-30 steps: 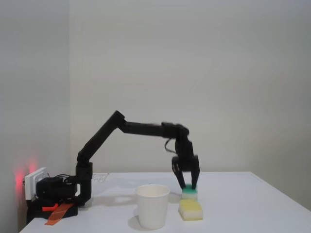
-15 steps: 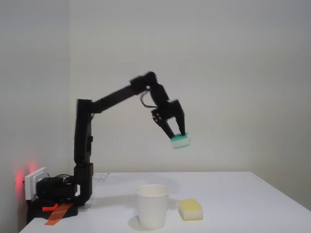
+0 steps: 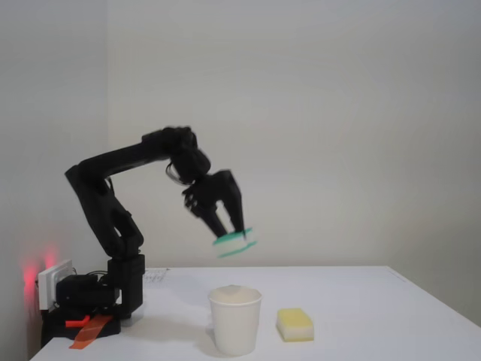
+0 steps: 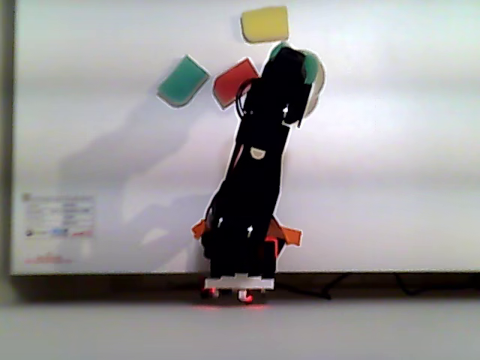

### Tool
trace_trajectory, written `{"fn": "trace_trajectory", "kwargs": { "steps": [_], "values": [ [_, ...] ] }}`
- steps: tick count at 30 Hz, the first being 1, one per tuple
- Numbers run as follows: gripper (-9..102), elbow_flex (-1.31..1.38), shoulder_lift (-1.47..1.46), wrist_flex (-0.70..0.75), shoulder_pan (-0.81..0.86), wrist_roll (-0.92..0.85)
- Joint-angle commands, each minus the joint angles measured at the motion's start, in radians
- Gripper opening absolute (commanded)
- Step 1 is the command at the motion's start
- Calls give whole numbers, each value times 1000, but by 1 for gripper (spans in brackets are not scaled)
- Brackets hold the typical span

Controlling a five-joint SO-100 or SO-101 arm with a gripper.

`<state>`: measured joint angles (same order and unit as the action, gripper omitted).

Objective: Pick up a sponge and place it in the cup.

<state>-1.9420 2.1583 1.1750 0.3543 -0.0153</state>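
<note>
The sponge (image 3: pixel 234 242) is a small teal-green block with a pale underside, smeared by motion blur in the fixed view. It's up in the air, pinched between the gripper (image 3: pixel 236 235) fingers, right above the white paper cup (image 3: pixel 235 320) near the tabletop (image 3: pixel 361 316) front edge. A pale yellow sponge (image 3: pixel 294 324) lies just beside the cup. In the other view the arm covers most of the cup (image 4: pixel 318 75) — only a sliver of teal (image 4: pixel 310 69) peeks out, hard to make out.
</note>
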Motion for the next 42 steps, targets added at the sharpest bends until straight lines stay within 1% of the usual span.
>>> {"fn": "trace_trajectory", "kwargs": {
  "steps": [1,5,11,16,18,21,26,29,31,32,37,39,42],
  "values": [
    [0,-121,81,-69,32,-14],
    [0,-195,66,-166,34,-17],
    [2,-186,-44,-249,23,-43],
    [21,-169,-67,-250,21,-91],
    [25,-166,-67,-239,25,-129],
    [35,-155,-69,-229,32,-173],
    [42,-77,-78,-163,31,-199],
    [44,-11,-84,-100,25,-201],
    [43,64,-97,-26,20,-196],
    [41,98,-101,8,18,-190],
    [20,190,-52,124,-2,-129],
    [13,155,11,135,-15,-107],
    [0,2,152,107,-55,-67]
  ]
}}
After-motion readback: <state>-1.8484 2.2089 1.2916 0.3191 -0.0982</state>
